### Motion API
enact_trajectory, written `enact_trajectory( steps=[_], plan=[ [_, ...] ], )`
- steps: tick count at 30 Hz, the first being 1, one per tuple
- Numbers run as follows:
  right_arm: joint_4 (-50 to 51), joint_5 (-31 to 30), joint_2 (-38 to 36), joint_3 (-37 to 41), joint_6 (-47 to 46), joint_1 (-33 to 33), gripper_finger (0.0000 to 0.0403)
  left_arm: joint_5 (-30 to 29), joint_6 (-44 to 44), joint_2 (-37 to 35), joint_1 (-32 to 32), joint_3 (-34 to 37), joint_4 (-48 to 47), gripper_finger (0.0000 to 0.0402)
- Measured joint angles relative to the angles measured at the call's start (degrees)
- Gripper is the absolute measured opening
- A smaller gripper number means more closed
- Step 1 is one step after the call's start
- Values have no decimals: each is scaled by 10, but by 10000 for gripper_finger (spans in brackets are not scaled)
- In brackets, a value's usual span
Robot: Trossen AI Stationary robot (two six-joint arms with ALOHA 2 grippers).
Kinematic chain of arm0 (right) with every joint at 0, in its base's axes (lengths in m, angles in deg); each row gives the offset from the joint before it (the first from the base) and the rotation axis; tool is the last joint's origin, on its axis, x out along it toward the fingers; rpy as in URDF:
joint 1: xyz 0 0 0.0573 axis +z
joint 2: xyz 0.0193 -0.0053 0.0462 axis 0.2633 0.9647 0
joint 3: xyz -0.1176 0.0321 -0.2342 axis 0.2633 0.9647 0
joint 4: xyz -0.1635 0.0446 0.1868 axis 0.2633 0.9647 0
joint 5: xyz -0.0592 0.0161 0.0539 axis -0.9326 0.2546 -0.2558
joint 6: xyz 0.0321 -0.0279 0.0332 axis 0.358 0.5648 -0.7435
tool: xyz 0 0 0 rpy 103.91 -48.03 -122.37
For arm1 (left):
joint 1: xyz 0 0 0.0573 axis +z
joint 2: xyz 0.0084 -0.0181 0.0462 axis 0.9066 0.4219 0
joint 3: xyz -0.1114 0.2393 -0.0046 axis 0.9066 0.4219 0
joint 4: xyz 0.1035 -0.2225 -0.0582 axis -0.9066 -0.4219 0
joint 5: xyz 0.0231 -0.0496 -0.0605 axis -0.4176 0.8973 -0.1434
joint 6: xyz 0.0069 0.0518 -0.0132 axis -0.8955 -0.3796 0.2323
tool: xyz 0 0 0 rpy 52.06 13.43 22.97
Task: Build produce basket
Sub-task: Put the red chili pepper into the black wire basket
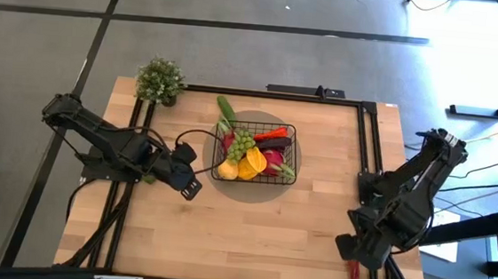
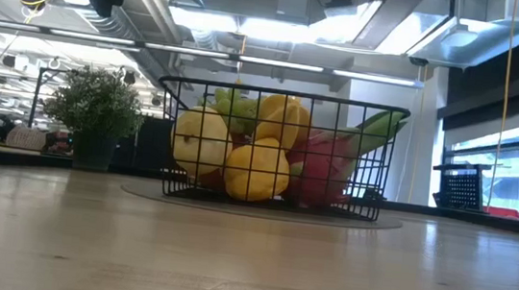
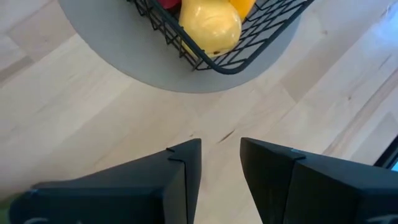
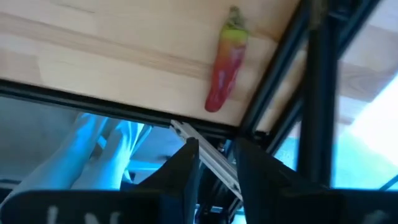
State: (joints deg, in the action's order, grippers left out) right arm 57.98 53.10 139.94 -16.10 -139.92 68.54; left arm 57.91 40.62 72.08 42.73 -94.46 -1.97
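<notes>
The black wire basket (image 1: pixel 294 152) stands on a round grey mat at the table's middle. It holds produce: a cucumber (image 1: pixel 225 111), green grapes (image 1: pixel 242 143), a yellow pear (image 3: pixel 210 25), a pink dragon fruit (image 2: pixel 325 166) and others. A red chili (image 4: pixel 224 62) lies flat on the wood near the table's near right corner (image 1: pixel 354 274), beside a black rail. My left gripper (image 3: pixel 221 162) hovers over bare wood just left and near of the basket (image 1: pixel 193 189), narrowly open and holding nothing. My right gripper (image 4: pixel 216 165) hangs above the near right edge (image 1: pixel 347 248), close to the chili, narrowly open with nothing between its fingers.
A bushy potted plant (image 1: pixel 160 81) stands at the far left corner. Black frame rails (image 1: pixel 369 140) run along the table's sides and far edge. The grey mat (image 1: pixel 254 186) reaches a little beyond the basket. Bare wood stretches across the table's near half.
</notes>
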Motion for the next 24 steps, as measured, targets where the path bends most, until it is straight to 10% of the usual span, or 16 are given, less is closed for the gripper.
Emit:
enact_trajectory(
  steps=[24],
  plan=[
    [-223, 48, 0, 263, -4, -14, 96, -1, -3, 0, 3, 0, -4, 99]
  ],
)
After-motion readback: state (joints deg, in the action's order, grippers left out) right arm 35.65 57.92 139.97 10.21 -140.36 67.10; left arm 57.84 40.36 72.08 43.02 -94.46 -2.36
